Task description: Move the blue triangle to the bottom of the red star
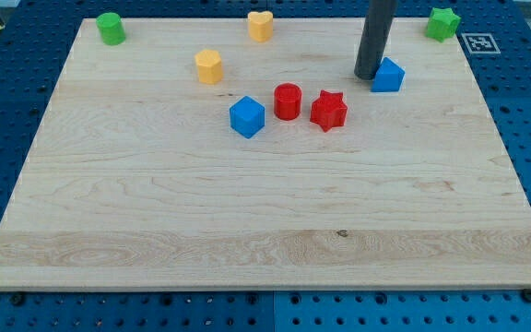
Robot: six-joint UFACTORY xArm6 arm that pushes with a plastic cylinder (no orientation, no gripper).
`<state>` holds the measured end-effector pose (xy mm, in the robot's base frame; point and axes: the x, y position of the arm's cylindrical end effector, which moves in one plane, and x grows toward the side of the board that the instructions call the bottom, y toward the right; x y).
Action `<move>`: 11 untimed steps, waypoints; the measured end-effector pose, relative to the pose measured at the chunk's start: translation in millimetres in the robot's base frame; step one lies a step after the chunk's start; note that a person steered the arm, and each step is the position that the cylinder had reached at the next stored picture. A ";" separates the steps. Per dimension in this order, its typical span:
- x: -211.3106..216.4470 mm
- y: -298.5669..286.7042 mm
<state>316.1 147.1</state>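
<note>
The blue triangle (388,76) lies on the wooden board at the view's upper right. My tip (368,75) stands just to its left, touching or nearly touching its left side. The red star (328,111) lies below and to the left of the blue triangle, a short gap away. The dark rod rises from the tip out of the view's top.
A red cylinder (288,100) sits just left of the red star, and a blue cube (247,117) left of that. A yellow hexagon-like block (208,66) and a yellow heart (260,26) lie upper middle. A green cylinder (111,28) and a green star (442,23) sit at the top corners.
</note>
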 end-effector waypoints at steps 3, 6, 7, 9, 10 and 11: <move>40.0 55.3; 95.9 111.1; 120.6 109.6; 123.5 26.3; 112.3 38.2; 96.8 39.6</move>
<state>412.9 186.6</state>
